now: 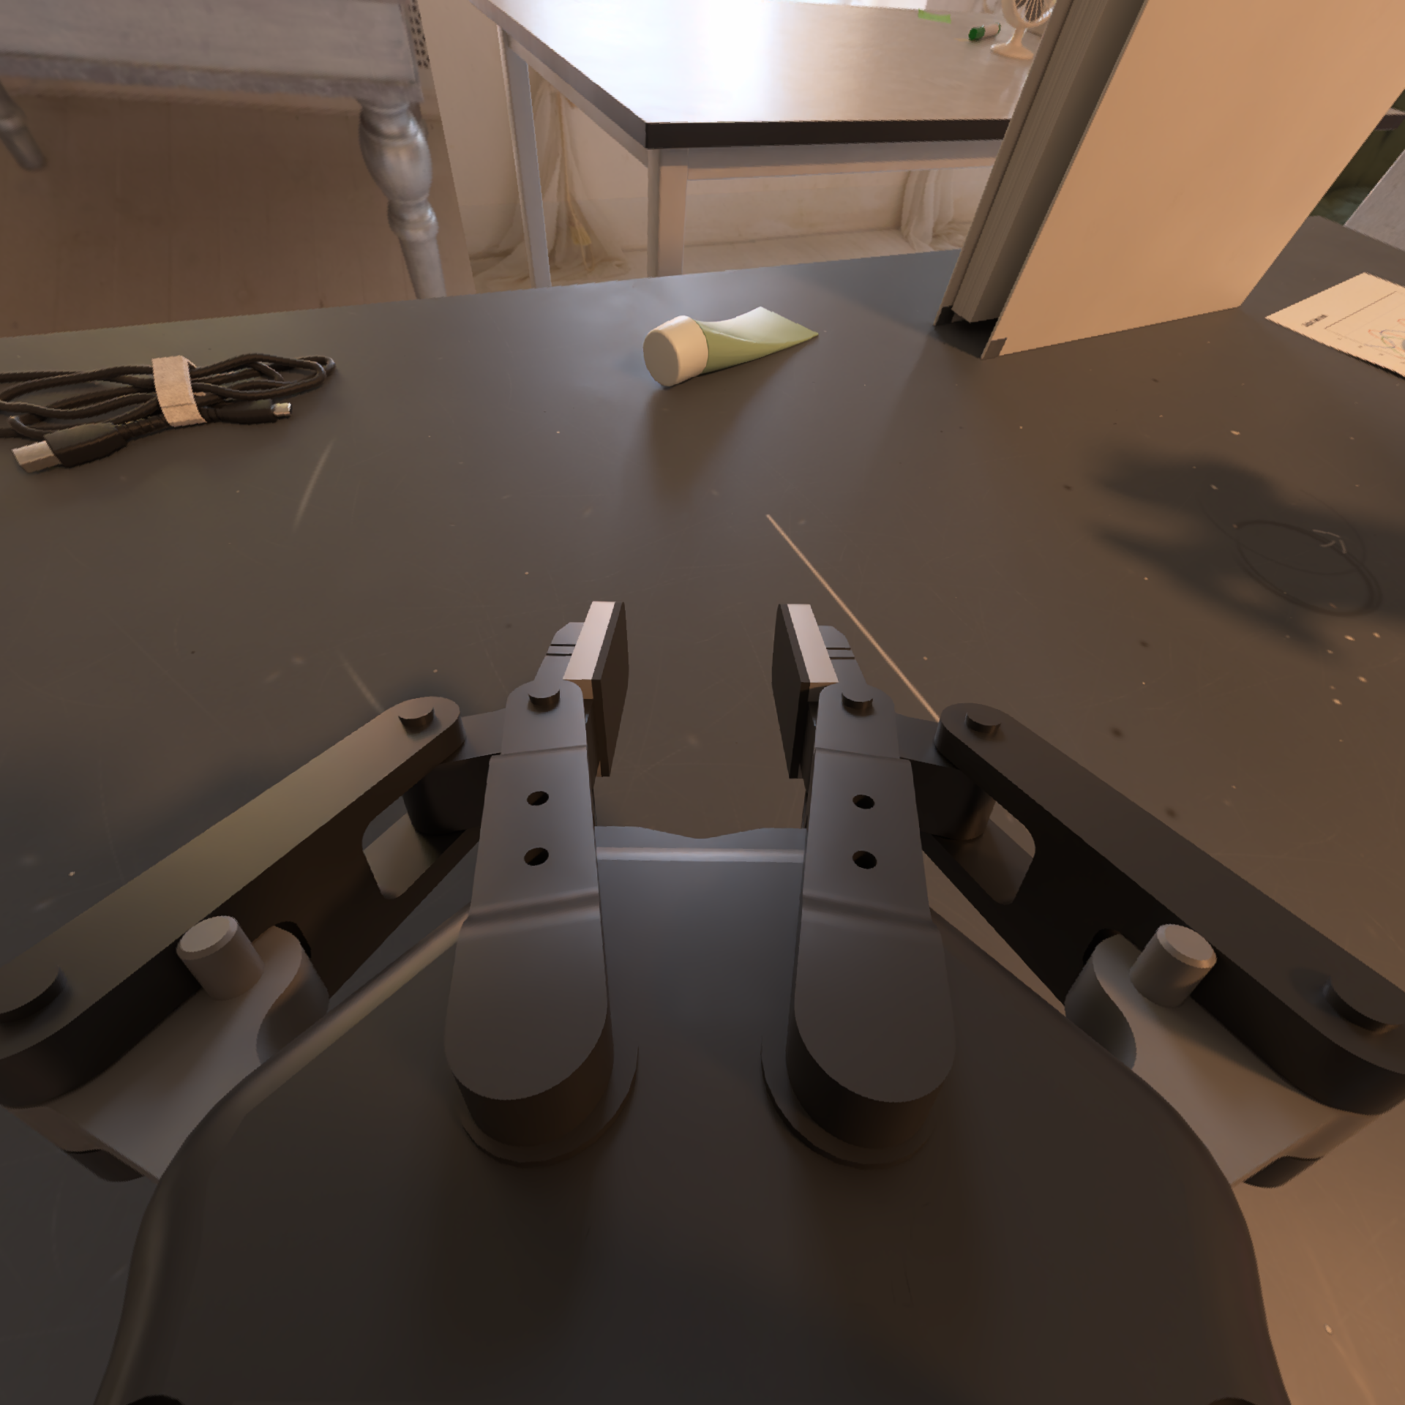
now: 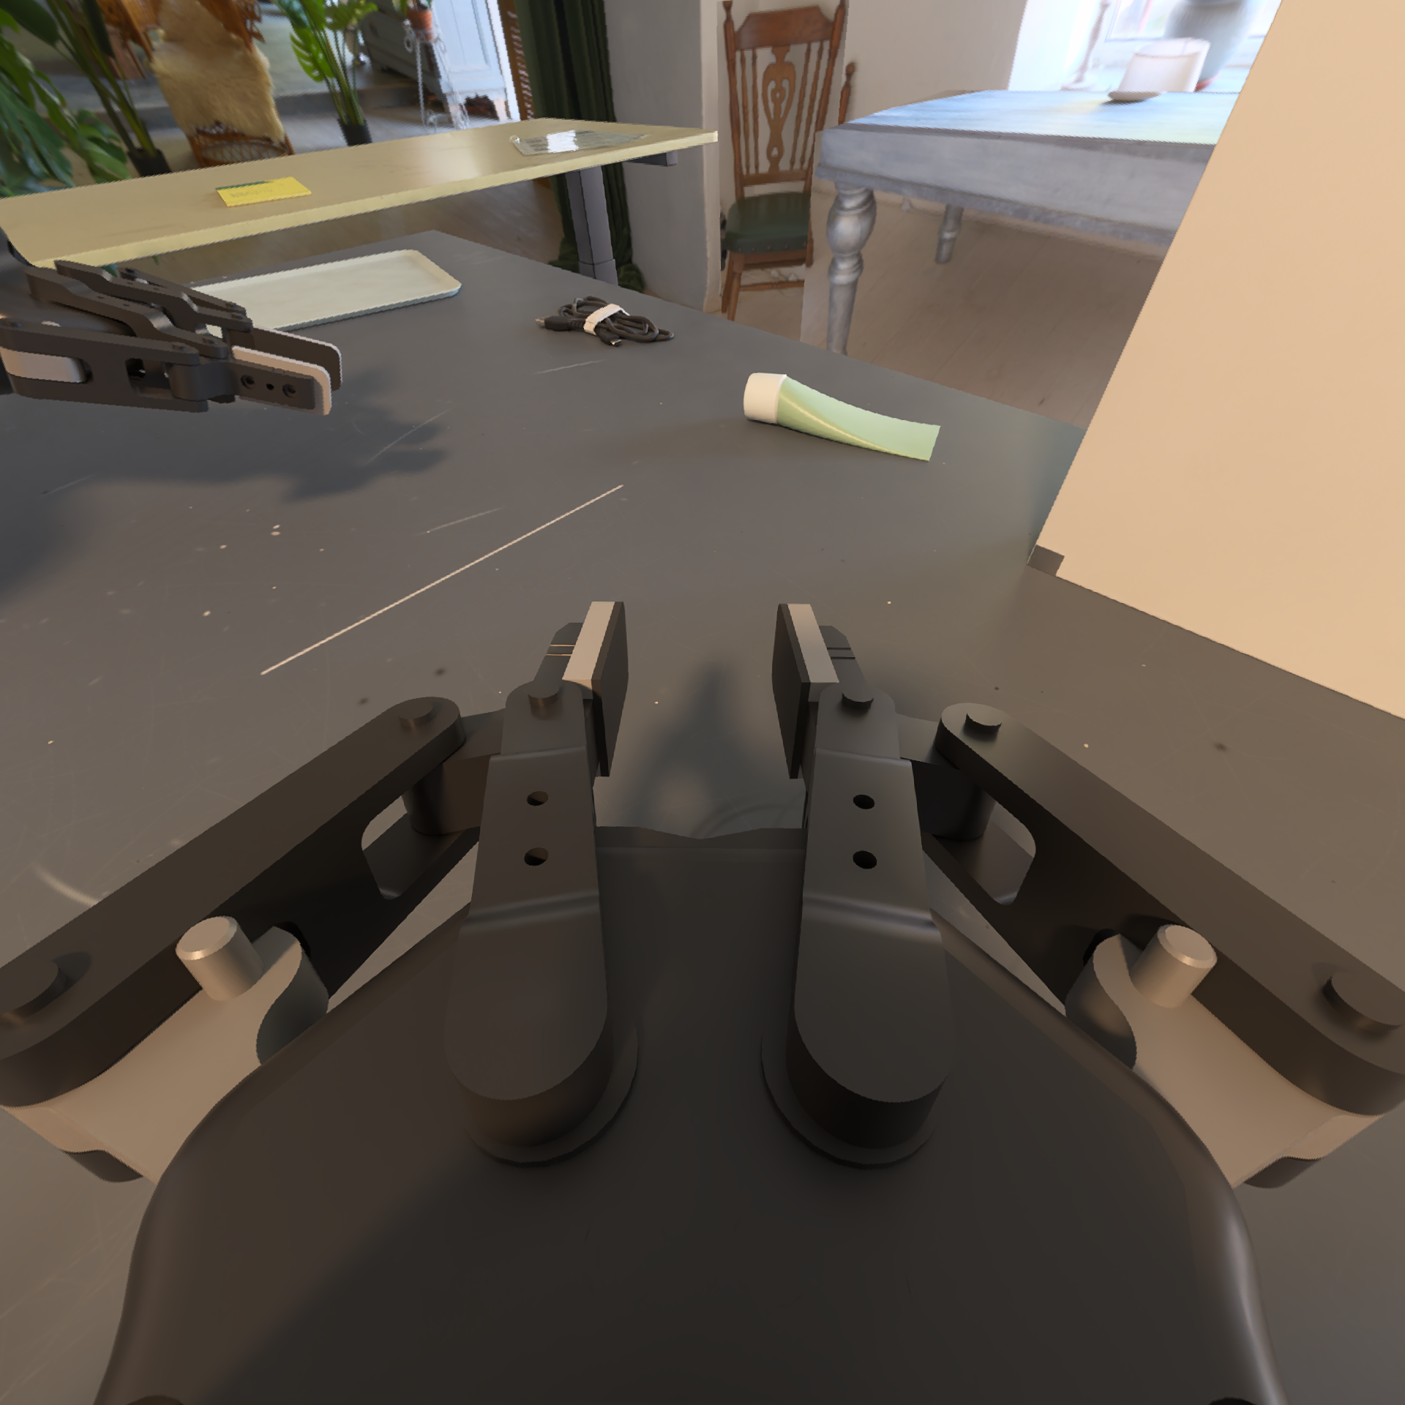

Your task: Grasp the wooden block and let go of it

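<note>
Dark and scuffed, the tabletop [image 1: 532,532] carries a bundled black cable [image 1: 152,403], a green tube with a white cap [image 1: 722,350], a sheet of paper [image 1: 1346,327] and, in the right wrist view, a pale tray [image 2: 334,289]. At its far right stands a tall tan slab [image 1: 1186,152], tilted in both views; judging by its ribbed grey edge, this is not the wooden block, which I cannot make out in either view. Both the left gripper [image 1: 701,669] and the right gripper [image 2: 701,669] hover with fingers spread and nothing between them. The slab looks wider than either opening, so a grasp on its broad face would likely fail, and a nudge could topple it onto the tube.
</note>
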Robot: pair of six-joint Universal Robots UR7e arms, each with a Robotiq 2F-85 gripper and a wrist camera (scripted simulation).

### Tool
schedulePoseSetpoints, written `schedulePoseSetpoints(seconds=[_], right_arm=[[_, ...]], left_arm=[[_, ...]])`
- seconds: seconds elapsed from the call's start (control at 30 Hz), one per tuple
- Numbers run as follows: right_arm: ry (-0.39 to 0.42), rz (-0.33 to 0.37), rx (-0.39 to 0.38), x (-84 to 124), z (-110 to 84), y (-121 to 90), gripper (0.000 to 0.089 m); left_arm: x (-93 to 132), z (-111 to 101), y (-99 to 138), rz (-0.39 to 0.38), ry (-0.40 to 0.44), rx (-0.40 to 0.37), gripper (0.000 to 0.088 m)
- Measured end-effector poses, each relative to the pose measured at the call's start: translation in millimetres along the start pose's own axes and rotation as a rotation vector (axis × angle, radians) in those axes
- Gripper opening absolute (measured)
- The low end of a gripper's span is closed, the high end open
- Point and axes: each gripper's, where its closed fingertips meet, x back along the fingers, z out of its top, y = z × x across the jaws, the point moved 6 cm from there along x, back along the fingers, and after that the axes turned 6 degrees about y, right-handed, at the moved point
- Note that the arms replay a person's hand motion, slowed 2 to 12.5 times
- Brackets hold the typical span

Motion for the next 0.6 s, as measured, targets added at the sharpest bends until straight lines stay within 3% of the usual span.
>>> schedulePoseSetpoints(seconds=[0.6], right_arm=[[0.021, -0.021, -0.005, 5.1, 5.6, 5.9, 0.0352]], left_arm=[[-2.7, -1.3, 4.3, -0.01, -0.019, -0.025, 0.035]])
